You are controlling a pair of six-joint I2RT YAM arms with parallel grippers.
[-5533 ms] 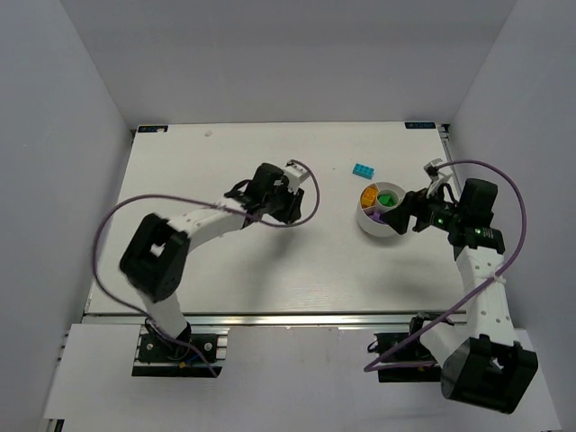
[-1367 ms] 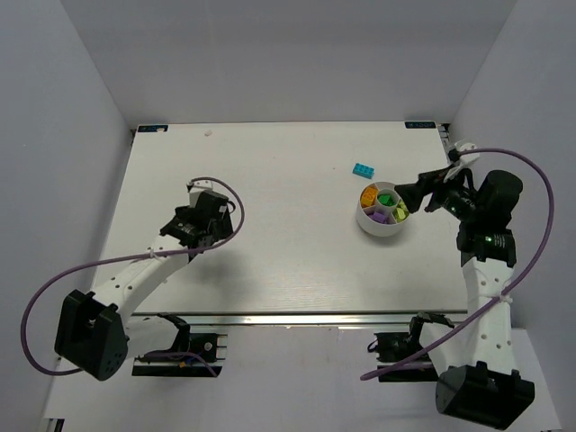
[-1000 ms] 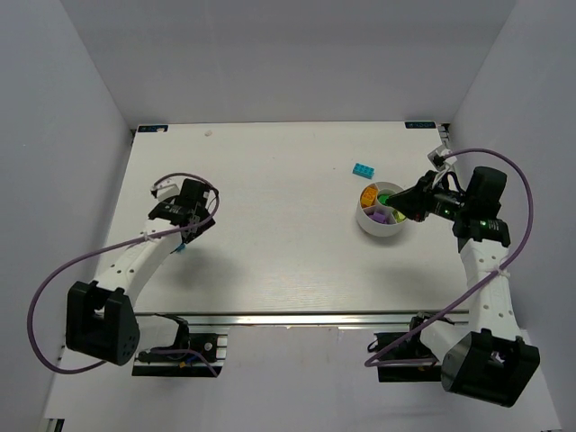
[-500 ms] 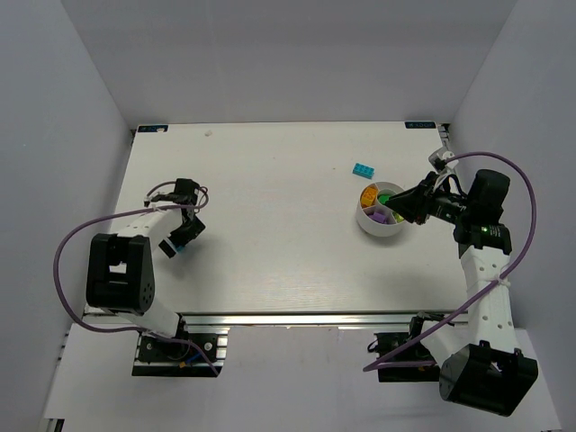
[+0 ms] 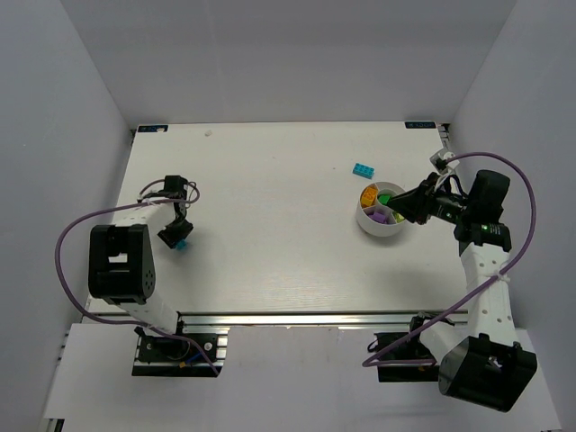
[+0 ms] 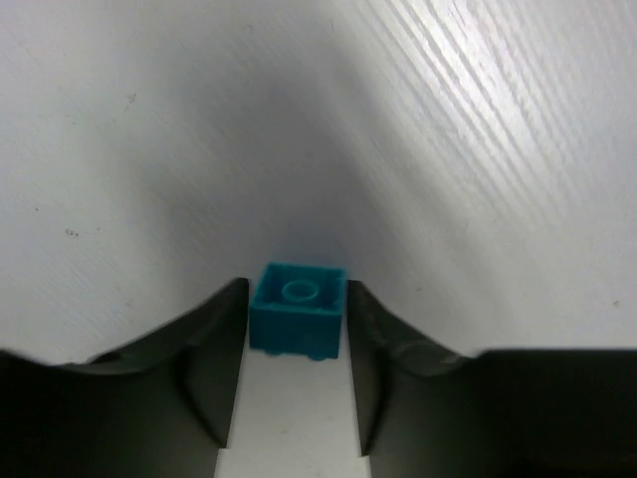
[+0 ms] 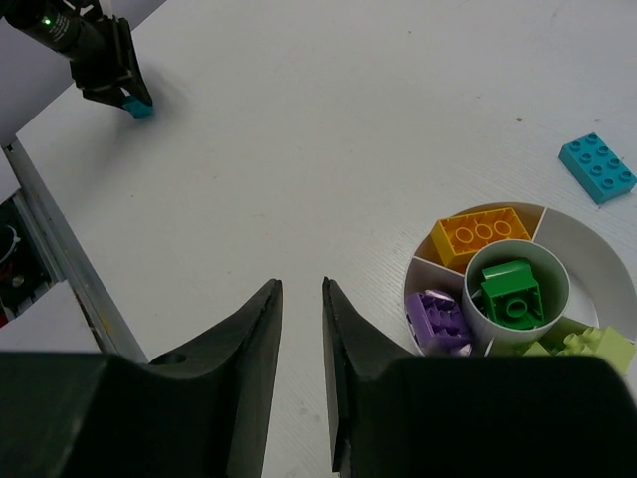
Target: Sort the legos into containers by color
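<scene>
A small cyan brick (image 6: 297,309) lies on the table at the far left, and my left gripper (image 6: 297,295) is shut on it, one finger against each side. From above, that brick (image 5: 182,245) peeks out under the left gripper (image 5: 176,239). The white bowl (image 5: 379,232) stands right of centre. Its wedges hold an orange brick (image 7: 478,236), purple bricks (image 7: 440,321) and lime bricks (image 7: 582,344), and its centre cup holds a green brick (image 7: 510,289). My right gripper (image 7: 301,291) hovers beside the bowl, narrowly open with nothing in it.
A longer cyan brick (image 5: 364,169) lies loose on the table just beyond the bowl, also seen in the right wrist view (image 7: 597,167). One wedge of the bowl (image 7: 587,249) shows bare white. Grey walls enclose the table on three sides.
My left arm swung to the table's left edge and came down over the small cyan brick, its jaws closing onto it. The right gripper stayed by the bowl, barely shifting.
</scene>
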